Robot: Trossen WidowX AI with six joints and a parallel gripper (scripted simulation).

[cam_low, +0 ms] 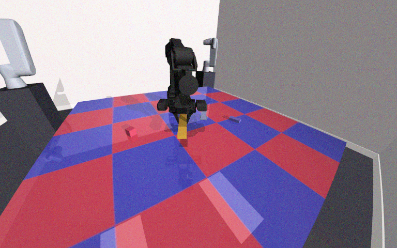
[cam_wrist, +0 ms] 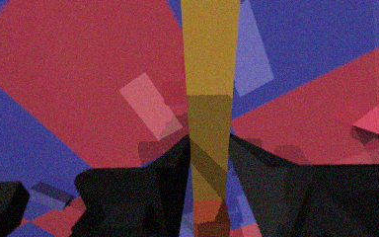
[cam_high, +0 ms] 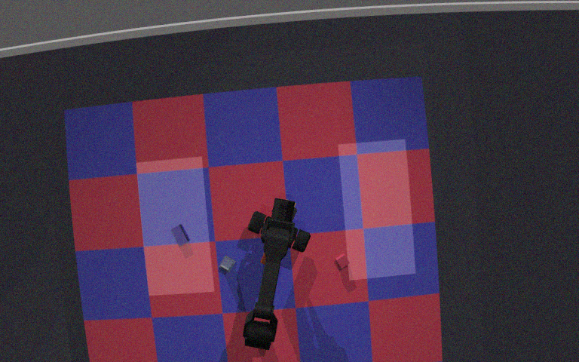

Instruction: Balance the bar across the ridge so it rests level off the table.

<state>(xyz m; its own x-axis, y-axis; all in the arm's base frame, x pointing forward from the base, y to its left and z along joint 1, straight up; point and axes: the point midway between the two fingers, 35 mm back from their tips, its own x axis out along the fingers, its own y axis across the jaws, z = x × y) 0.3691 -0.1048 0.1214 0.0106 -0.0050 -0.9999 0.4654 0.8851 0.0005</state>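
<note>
The bar (cam_low: 182, 133) (cam_wrist: 210, 49) (cam_high: 263, 259) is long and yellow with an orange end (cam_wrist: 210, 209). My gripper (cam_low: 182, 121) (cam_wrist: 207, 138) is shut on its yellow part, one finger on each side. In the exterior view the bar's near end appears a little above the table, over a dark patch. A low purple-grey block (cam_high: 180, 233) (cam_low: 235, 119) (cam_wrist: 51, 194) with a lighter and a darker face looks like the ridge. It lies left of my gripper in the top view, apart from the bar. The arm hides the fingers and most of the bar there.
A small grey block (cam_high: 227, 264) (cam_low: 203, 115) stands between the ridge and my arm. A small red block (cam_high: 341, 261) (cam_low: 131, 132) (cam_wrist: 378, 120) lies on the arm's other side. The table (cam_high: 243, 125) is red and blue checked, with pale patches. Pale arms (cam_low: 17, 49) stand on dark pedestals beyond it.
</note>
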